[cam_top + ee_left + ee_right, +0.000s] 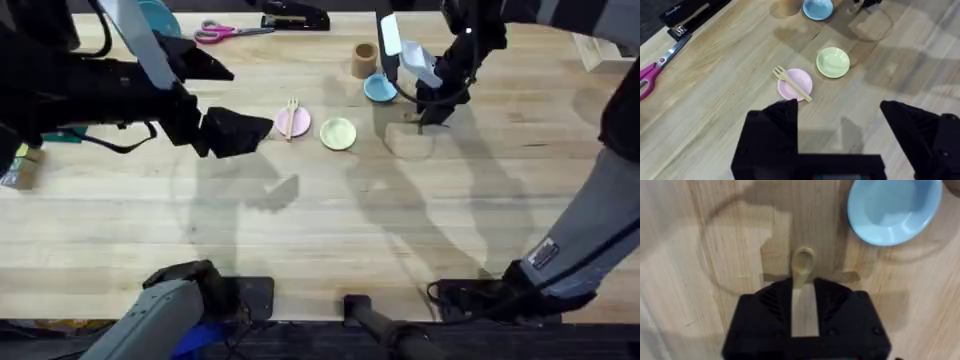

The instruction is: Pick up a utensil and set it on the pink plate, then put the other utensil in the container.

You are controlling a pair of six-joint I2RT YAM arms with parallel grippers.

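Observation:
The fork (291,112) lies across the pink plate (297,126), its tines sticking out past the rim; in the left wrist view the fork (792,84) and pink plate (802,80) sit just ahead of my fingers. My left gripper (240,132) hangs open to the left of that plate, holding nothing. The spoon (803,262) points bowl-first out of my right gripper (803,285), which is open around its handle on the table. My right gripper (425,116) hovers right of the blue plate. The brown container (365,60) stands upright behind.
A yellow-green plate (338,133) sits right of the pink one and a light blue plate (379,89) sits near the container. Pink-handled scissors (228,31) and a black stapler (295,17) lie along the far edge. The near half of the table is bare wood.

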